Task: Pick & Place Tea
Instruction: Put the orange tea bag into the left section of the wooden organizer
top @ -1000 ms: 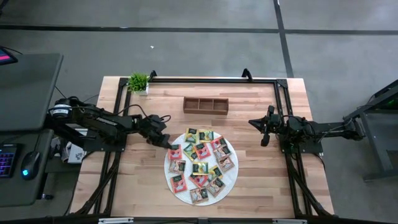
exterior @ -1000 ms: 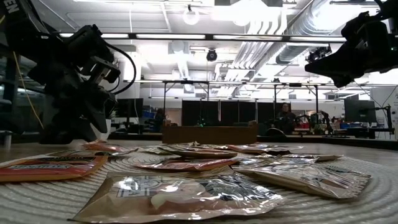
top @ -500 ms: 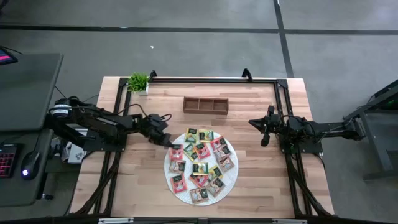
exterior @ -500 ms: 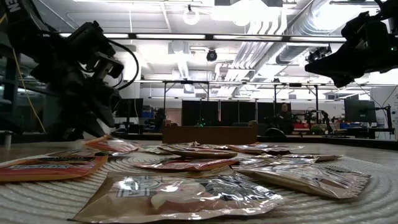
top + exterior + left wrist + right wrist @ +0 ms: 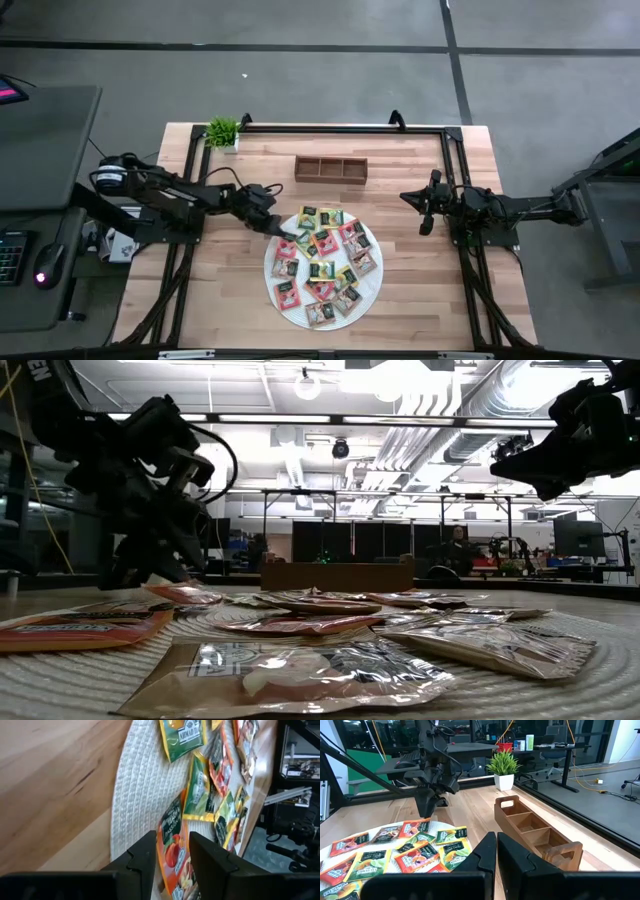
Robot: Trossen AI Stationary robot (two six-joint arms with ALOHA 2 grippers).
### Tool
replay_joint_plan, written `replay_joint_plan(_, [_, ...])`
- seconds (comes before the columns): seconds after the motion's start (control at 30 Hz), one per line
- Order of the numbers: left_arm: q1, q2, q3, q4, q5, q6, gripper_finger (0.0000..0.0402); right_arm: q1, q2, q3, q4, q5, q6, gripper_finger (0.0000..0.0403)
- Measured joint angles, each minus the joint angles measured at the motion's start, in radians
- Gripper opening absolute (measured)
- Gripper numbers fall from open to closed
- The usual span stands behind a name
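Tea packets (image 5: pixel 322 262) in red, green, yellow and dark wrappers lie scattered over the round white woven mat (image 5: pixel 288 314), which we take as our landmark. At the mat's left rim we see the left gripper (image 5: pixel 171 855) with its fingers parted around the edge of a red peach packet (image 5: pixel 173 854) still resting on the mat. Beyond the mat stands the three-compartment wooden tray (image 5: pixel 331 168). Well right of the mat, the right gripper (image 5: pixel 426 206) waits, fingers shut and empty

left gripper (image 5: pixel 283 229) jaws parted, right gripper (image 5: pixel 424 213) closed
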Motion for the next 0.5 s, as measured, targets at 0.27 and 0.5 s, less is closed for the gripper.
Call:
replay_joint_plan(0.27, [0.000, 0.011, 0.008, 0.000, 0.000, 0.031, 0.0036, 0.000, 0.000, 0.000, 0.000, 0.000, 0.000, 0.0012])
replay_joint_plan(0.5, [0.002, 0.011, 0.008, 0.000, -0.001, 0.111, 0.0002, 0.000, 0.000, 0.000, 0.000, 0.000, 0.000, 0.0012])
